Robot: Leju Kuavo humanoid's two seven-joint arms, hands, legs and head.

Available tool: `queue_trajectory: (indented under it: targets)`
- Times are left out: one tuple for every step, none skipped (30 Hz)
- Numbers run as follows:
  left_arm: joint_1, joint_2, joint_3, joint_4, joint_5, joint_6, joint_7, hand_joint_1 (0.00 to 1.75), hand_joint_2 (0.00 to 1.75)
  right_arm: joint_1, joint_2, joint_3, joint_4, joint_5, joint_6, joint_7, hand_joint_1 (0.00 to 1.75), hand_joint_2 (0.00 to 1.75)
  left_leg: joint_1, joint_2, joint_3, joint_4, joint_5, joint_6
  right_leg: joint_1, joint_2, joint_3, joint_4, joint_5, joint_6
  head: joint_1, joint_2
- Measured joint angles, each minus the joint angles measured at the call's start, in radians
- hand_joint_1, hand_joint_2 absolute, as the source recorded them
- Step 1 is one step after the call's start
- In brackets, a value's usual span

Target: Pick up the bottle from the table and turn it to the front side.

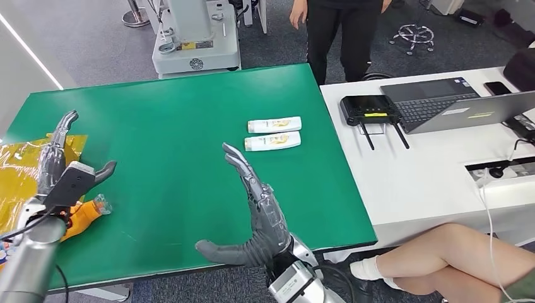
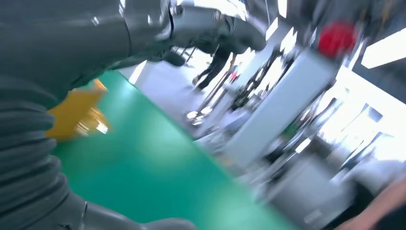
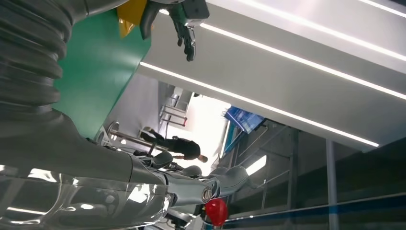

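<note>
Although two white bottles lie side by side on the green table (image 1: 158, 126), far and to the right, the nearer bottle (image 1: 272, 141) looks the likelier target: light, stiff plastic, probably slick, best gripped across its flat middle. In the head view the right hand (image 1: 252, 214) hovers near of it, fingers spread, empty; the left hand (image 1: 63, 167) is spread too, above a yellow bag (image 1: 19, 170). The left wrist view is blurred, fingers loosely apart. The right wrist view shows straight fingers (image 3: 225, 177), holding nothing.

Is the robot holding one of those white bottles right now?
No: both white plastic bottles lie on the green table, apart from the open right robot hand.
</note>
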Motion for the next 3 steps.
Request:
queue_trajectory:
  targets:
    - [0.008,-0.041,0.002,-0.005,0.033,0.02,-0.006,0.0,1.75,0.0,0.0,0.0,0.003,-0.005,-0.008,-0.005,0.0,1.75,0.0,-0.001,-0.001,0.0,0.0,0.001,0.0,-0.001,0.0,0.0,0.0,0.0,0.0,0.0]
    - [0.015,-0.079,0.002,-0.009,0.062,0.033,-0.009,0.0,1.75,0.001,0.0,0.001,0.007,-0.008,-0.015,-0.009,0.0,1.75,0.0,-0.002,-0.001,0.001,0.0,0.001,0.0,-0.002,0.0,0.0,0.0,0.0,0.0,0.0]
    - [0.019,-0.099,0.002,-0.011,0.076,0.039,-0.011,0.0,1.75,0.001,0.0,0.002,0.008,-0.009,-0.018,-0.01,0.0,1.75,0.0,-0.002,-0.001,0.001,0.0,0.001,0.0,-0.002,0.0,0.0,0.0,0.001,0.0,0.0]
